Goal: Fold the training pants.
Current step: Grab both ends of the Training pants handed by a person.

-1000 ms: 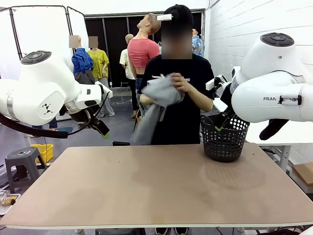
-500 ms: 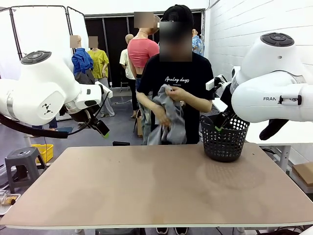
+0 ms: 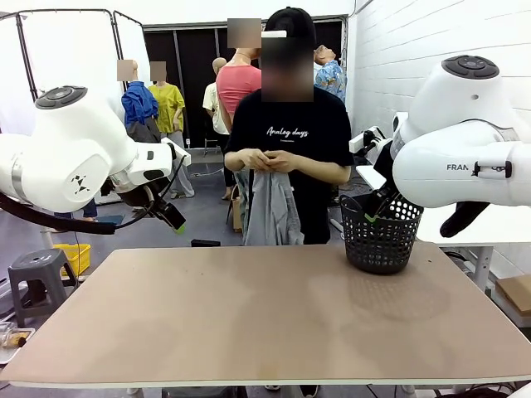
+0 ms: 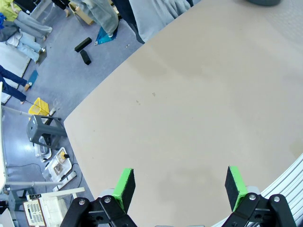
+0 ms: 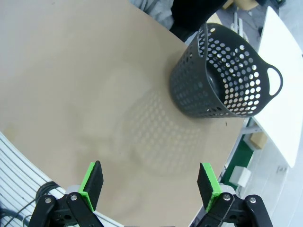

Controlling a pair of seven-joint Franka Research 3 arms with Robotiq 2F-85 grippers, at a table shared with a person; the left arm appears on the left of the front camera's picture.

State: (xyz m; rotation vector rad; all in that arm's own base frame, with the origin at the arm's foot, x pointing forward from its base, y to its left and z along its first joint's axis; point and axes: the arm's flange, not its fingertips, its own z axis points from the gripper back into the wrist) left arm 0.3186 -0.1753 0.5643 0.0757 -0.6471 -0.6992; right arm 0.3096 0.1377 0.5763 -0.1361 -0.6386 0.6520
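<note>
The light grey soft jersey training pants (image 3: 270, 207) are held at the centre of the front view, gathered at the top in the person's hands (image 3: 271, 160) and hung beyond the far edge of the bare tan tabletop (image 3: 249, 332). No part of them is laid on it. The black perforated plastic basket (image 3: 380, 236) is stood on the table at the right of that view, near the hanging cloth. The left gripper (image 4: 180, 182) is seen spread wide with nothing in it, above the tabletop. The right gripper (image 5: 150, 182) is likewise spread and empty, with the basket at the upper right of its wrist view.

Several risks can be judged from here. If the pants are laid down bunched, twisted legs may be folded in and creases set. A leg could be draped over the basket rim, and the basket dragged or tipped when the cloth is pulled. If a gripper is brought in while the hands are on the cloth, fingers could be caught. Soft jersey may also be pinched through too many layers, or let slip.
</note>
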